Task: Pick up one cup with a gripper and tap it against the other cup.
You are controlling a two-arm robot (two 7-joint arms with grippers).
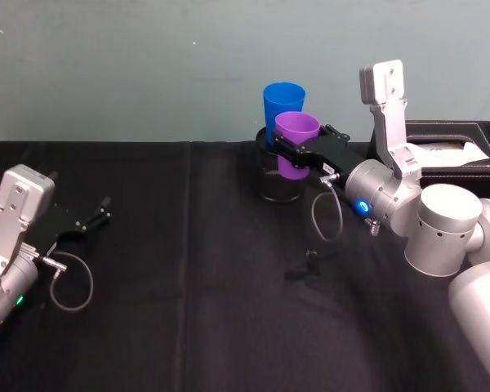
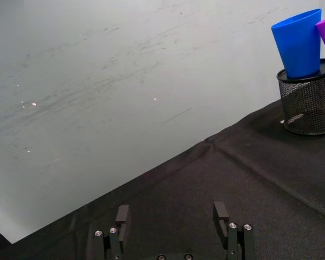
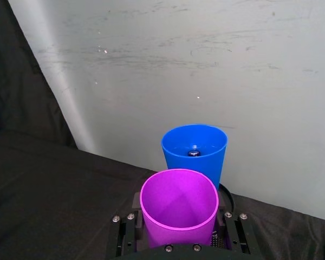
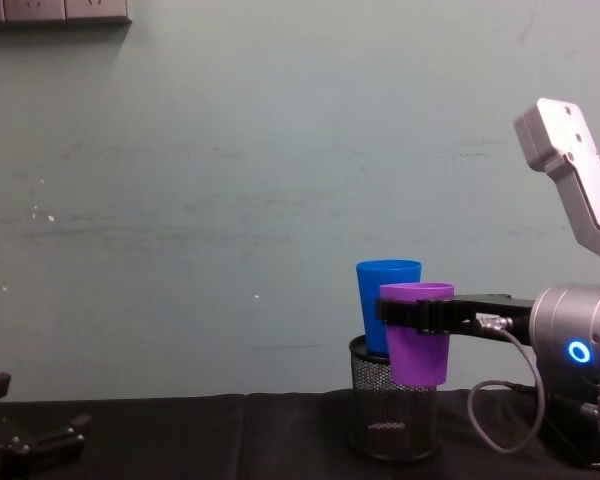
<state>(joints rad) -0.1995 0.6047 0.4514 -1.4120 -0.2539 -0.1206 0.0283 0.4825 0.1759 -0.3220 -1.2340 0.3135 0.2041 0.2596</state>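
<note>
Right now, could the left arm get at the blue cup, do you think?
Probably: bare cloth lies between the open left pincer and the blue cup, standing on the mesh holder. The right pincer holds the purple cup at its near right side.

Your right gripper (image 1: 287, 152) has its jaws closed around the purple cup (image 1: 298, 126), held upright just beside the black mesh holder (image 1: 279, 189). The blue cup (image 1: 282, 102) stands at eleven o'clock of it, close by; contact cannot be confirmed. Your left gripper (image 1: 98, 214) sits at eight o'clock of the desk (image 1: 188, 269), jaws apart.
</note>
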